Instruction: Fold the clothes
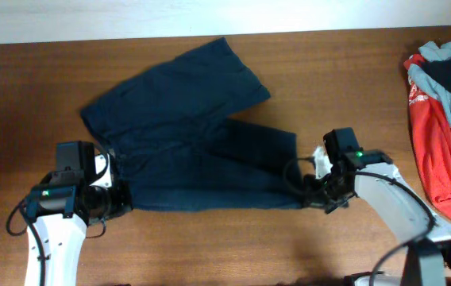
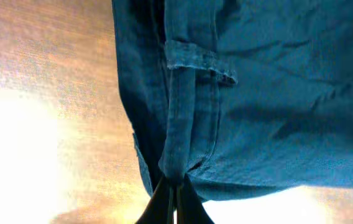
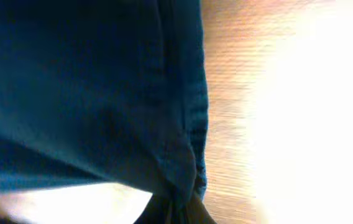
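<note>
A pair of dark navy-blue cloth shorts with two wide legs lies spread on the brown wooden table, left of the table's middle. One leg points toward the far edge and the other stretches to the right along the near side. The waist end lies at the left, and the cloth is mostly flat with a few soft creases. The left gripper sits at the near-left corner of the shorts, at the waist. In the left wrist view its jaws are pressed together on a bunched ridge of the waistband, with a belt loop showing further up the band. The right gripper is at the far right end of the near leg, on its hem corner. In the right wrist view its jaws are clamped on the stitched hem edge, with navy cloth filling the left of the view and bare wood to the right. Both grips lie along the near edge of the shorts, well apart from each other. At the right edge of the table, apart from the shorts, is a heap holding a red garment with white print and a light grey-blue garment.
</note>
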You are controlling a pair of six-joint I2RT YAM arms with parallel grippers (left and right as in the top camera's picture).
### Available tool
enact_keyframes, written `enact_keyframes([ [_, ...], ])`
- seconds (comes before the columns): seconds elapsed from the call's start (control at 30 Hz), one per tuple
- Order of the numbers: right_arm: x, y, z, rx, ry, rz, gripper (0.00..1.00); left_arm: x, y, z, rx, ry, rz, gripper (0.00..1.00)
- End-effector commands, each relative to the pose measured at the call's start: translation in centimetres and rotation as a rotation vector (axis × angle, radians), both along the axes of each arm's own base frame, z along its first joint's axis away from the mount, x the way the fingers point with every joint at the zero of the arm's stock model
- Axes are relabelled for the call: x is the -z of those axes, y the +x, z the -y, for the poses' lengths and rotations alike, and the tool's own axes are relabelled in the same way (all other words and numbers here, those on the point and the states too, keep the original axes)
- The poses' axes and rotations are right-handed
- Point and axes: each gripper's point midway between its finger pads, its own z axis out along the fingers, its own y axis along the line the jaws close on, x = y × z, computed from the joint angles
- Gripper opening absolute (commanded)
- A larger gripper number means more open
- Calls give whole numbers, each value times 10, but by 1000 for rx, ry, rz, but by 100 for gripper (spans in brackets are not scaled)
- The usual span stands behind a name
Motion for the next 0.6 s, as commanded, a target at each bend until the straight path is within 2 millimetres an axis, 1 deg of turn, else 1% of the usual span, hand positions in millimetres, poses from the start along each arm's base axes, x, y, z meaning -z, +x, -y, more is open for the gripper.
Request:
enact_keyframes([
  [0.0,-31,27,37,125,-215,106,4,-20,1,-17,-22,92,21,1],
  [0.07,-36,28,32,107,-189,111,4,-20,-4,-16,-27,86,0,0],
  [0.17,-37,22,27,101,-157,86,4,-18,-15,-14,-59,68,-45,1],
  [0.23,-37,21,25,89,-151,81,4,-18,-15,-10,-55,47,-46,1],
  [0.33,-37,26,25,53,-151,110,6,-18,-12,-9,-53,41,-34,8],
  [0.4,-38,31,23,51,-137,133,7,-19,-10,-9,-53,42,-24,8],
  [0.47,-40,35,16,48,-99,147,9,-19,-10,-9,-54,42,-24,9],
  [0.53,-41,35,13,47,-81,148,21,-18,-12,-9,-58,36,-36,8],
  [0.57,-40,35,14,47,-87,147,35,-18,-15,-7,-61,28,-46,9],
])
